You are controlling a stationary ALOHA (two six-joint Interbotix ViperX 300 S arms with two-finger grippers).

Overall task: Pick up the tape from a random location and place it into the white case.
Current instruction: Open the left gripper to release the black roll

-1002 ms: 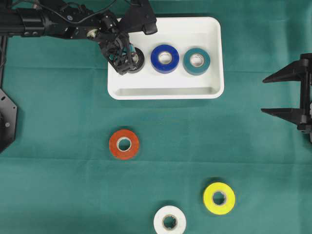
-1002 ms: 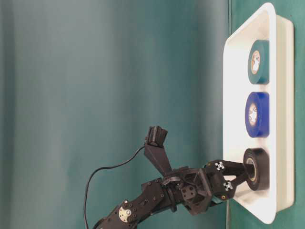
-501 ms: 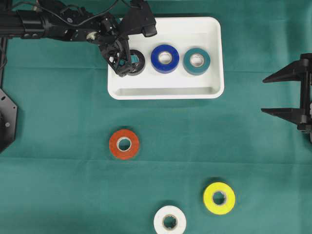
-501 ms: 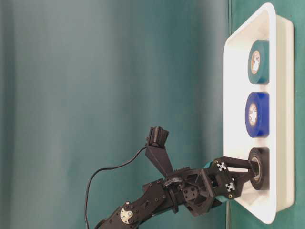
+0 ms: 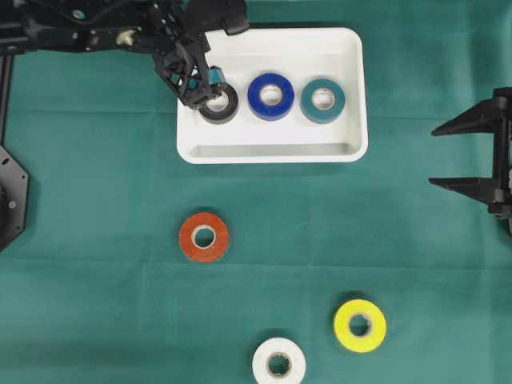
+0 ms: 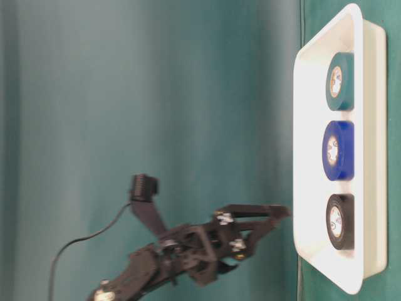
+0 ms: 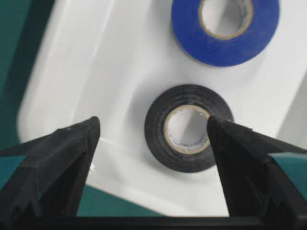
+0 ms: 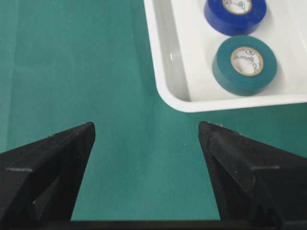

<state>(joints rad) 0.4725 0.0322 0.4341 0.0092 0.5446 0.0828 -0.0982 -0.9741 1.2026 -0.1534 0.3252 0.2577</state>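
Observation:
The white case (image 5: 272,152) lies at the top centre and holds a black tape (image 5: 218,102), a blue tape (image 5: 270,96) and a teal tape (image 5: 322,100), all lying flat. My left gripper (image 5: 198,82) hovers open over the case's left end, clear of the black tape (image 6: 338,221), with nothing between its fingers. In the left wrist view the black tape (image 7: 188,128) lies on the case floor (image 7: 96,72) below the spread jaws of that gripper (image 7: 153,123). My right gripper (image 5: 436,156) stands open at the right edge, over bare cloth (image 8: 146,129).
Three more tape rolls lie on the green cloth: red (image 5: 203,237) at centre left, yellow (image 5: 359,325) at lower right, white (image 5: 278,362) at the bottom edge. The left arm (image 5: 80,28) stretches along the top left.
My left gripper opened and let go of the black tape, which now lies in the case. It then rose away from the case. The right arm stayed still.

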